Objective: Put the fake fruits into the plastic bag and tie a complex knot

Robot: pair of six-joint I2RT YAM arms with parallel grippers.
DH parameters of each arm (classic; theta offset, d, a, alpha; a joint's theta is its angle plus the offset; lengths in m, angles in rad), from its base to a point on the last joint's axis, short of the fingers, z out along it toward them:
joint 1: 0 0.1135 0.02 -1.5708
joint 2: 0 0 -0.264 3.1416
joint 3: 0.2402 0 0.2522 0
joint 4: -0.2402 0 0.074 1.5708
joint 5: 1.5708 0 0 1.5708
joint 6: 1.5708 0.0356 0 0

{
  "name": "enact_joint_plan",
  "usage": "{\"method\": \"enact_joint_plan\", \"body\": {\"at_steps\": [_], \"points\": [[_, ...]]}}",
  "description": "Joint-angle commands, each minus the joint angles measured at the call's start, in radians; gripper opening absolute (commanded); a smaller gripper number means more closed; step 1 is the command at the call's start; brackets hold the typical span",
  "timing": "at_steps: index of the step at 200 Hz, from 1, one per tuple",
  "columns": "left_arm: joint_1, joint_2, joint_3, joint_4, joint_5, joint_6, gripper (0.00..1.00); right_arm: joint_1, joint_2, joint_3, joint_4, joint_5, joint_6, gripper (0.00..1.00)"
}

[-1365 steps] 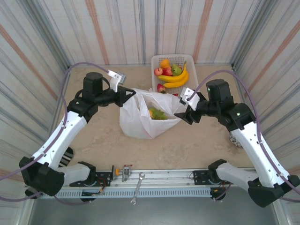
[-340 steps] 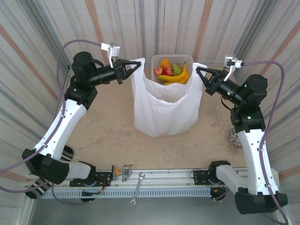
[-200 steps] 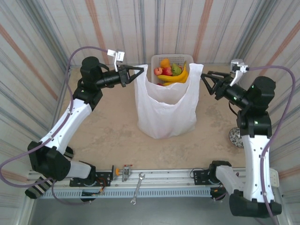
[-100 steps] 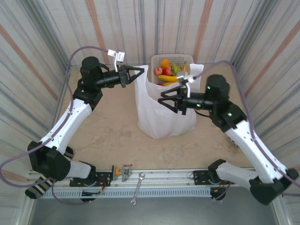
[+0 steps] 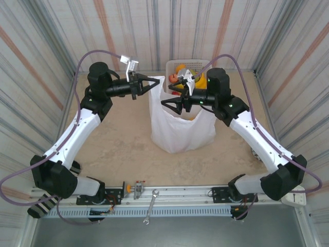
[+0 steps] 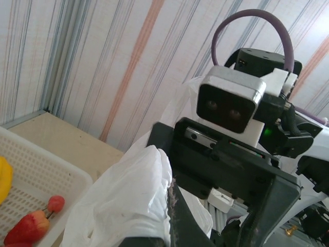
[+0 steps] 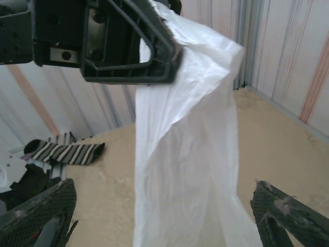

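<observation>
The white plastic bag (image 5: 180, 131) stands on the table, pulled up by its left handle (image 5: 158, 81). My left gripper (image 5: 153, 82) is shut on that handle (image 6: 131, 198). My right gripper (image 5: 172, 100) hangs wide open just in front of the held handle, touching nothing. In the right wrist view the bag (image 7: 190, 149) hangs between its spread fingers (image 7: 36, 216), below the left gripper (image 7: 128, 46). An orange (image 5: 180, 68), a red apple (image 5: 174, 78) and a banana (image 5: 201, 81) lie in the lattice basket. Something orange-yellow (image 5: 192, 115) shows in the bag's mouth.
The white basket (image 5: 175, 64) stands at the back wall behind the bag, its rim (image 6: 46, 172) holding a red fruit (image 6: 28, 230). A striped sock (image 7: 67, 152) lies at the left. A wrench (image 5: 150, 206) rests on the front rail. Striped walls close in three sides.
My right arm has swung left from the bag's right side to the left handle, jaws open. The bag's right side has sagged. The left arm has risen.
</observation>
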Motion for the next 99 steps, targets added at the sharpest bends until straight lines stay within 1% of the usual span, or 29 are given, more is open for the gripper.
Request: {"method": "enact_joint_plan", "body": {"at_steps": [1,28,59,82,99], "points": [[-0.007,-0.028,0.013,0.060,0.057,0.031,0.03,-0.009,0.041,0.036,0.046,-0.057,-0.058,0.92],[-0.007,-0.022,0.015,0.077,0.078,0.027,0.03,-0.009,0.084,0.057,0.079,-0.109,-0.048,0.92],[-0.006,-0.019,0.015,0.093,0.103,0.025,0.03,0.002,0.134,0.067,0.168,-0.153,0.007,0.90],[-0.008,-0.015,0.015,0.108,0.126,0.022,0.03,0.020,0.167,0.092,0.170,-0.168,0.007,0.83],[-0.009,-0.012,0.017,0.111,0.133,0.022,0.03,0.027,0.184,0.105,0.175,-0.188,0.020,0.74]]}}
